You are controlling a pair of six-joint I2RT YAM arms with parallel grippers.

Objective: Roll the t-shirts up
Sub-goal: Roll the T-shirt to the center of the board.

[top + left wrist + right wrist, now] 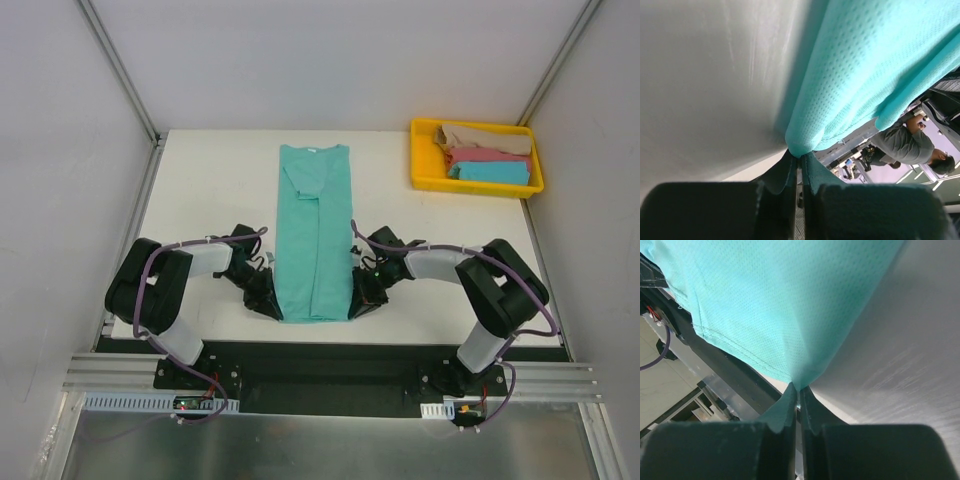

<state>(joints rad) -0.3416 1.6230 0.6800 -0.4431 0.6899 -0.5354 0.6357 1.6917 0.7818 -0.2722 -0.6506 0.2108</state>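
1. At the far left of the overhead view, a pale grey wall panel point(55, 150) borders the table. It meets the back panel point(340, 60) at a slanted metal post point(120, 65).
2. The white table point(210, 190) is flat and matte. A black base plate point(330, 375) and a metal rail point(110, 378) run along its near edge at the bottom of the frame.
3. Left of centre, the left gripper point(272, 305) sits low on the table. Its jaws are pressed together on the near left corner of the green t-shirt point(315, 230).
4. At the lower right of the left wrist view, past the table edge, a person in a grey shirt point(900, 145) is in a bright room.
5. The green t-shirt lies in the middle of the table, folded into a long narrow strip. Its collar points to the top of the frame and its hem is nearest the arms.
6. Just right of the strip, the right gripper point(358, 303) is clamped on the near right corner. The wrist view shows the hem pinched between its tips.
7. At the upper right, a yellow tray point(480, 188) sits in the table's far corner. It holds a beige t-shirt point(485, 138), a pink t-shirt point(488, 155) and a blue t-shirt point(490, 172), folded side by side.
8. The right wall panel point(600, 170) closes the scene.
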